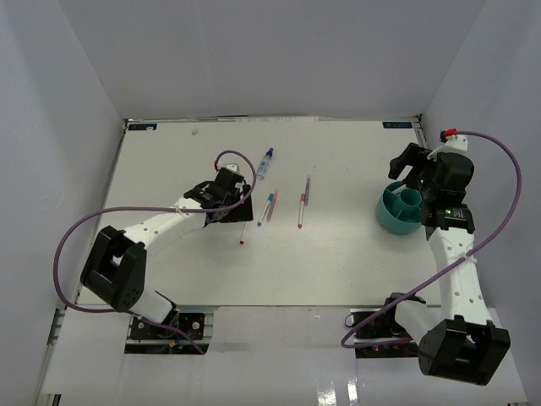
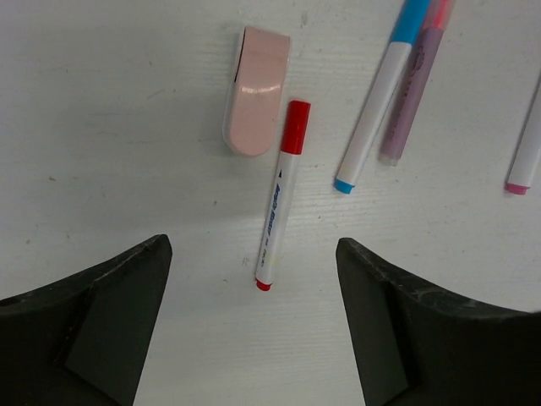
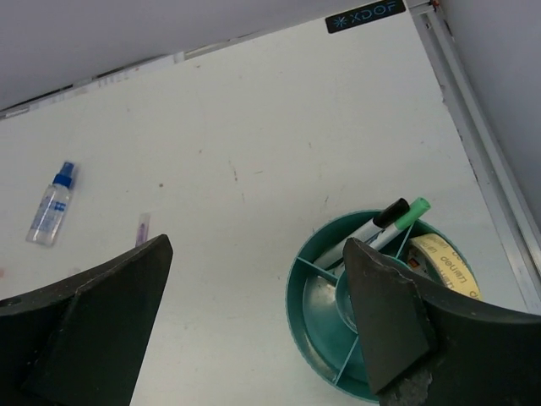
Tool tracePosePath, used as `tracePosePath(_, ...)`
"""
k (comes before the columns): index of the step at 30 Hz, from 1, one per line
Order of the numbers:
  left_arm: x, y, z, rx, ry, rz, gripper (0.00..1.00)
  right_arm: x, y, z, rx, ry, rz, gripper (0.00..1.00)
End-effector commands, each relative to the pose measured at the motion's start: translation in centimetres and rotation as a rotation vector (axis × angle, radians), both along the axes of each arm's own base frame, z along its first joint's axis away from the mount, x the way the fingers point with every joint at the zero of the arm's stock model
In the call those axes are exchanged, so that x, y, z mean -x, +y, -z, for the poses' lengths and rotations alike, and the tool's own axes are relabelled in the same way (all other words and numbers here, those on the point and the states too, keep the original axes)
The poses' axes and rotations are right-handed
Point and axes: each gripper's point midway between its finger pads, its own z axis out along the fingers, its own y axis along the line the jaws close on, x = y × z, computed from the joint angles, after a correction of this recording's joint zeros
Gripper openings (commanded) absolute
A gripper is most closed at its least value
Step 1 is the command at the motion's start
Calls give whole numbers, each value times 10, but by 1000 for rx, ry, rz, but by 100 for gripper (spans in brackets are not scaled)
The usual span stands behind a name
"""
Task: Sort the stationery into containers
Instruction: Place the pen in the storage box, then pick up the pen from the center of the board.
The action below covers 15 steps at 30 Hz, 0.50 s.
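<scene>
From above, the left gripper (image 1: 230,207) hung over the middle of the white table (image 1: 338,262), while the right gripper (image 1: 412,173) stood above the teal organiser bowl (image 1: 390,218) at the table's right side.

At the left wrist, the jaws gaped wide and empty over a red-capped marker (image 2: 281,193), which lay flat just beside a pink eraser (image 2: 256,89); a blue-capped pen (image 2: 380,97) lay apart to its right. The marker looked light, stiff and smooth-barrelled, likely to roll, and best pinched across mid-barrel. The eraser's closeness could crowd one finger.

At the right wrist, the jaws were likewise spread with nothing between them. The bowl held a green-capped pen (image 3: 404,222) and a tape ring (image 3: 446,264) in separate compartments. A small blue-capped bottle (image 3: 51,207) lay well apart on the table.
</scene>
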Motion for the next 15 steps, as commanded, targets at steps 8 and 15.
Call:
tracePosePath(8, 9, -22, 29, -36, 99, -58, 72, -1, 43, 12, -15, 4, -152, 93)
tracePosePath(15, 0, -23, 41, -93, 99, -79, 63, 0, 49, 15, -10, 10, -170, 95)
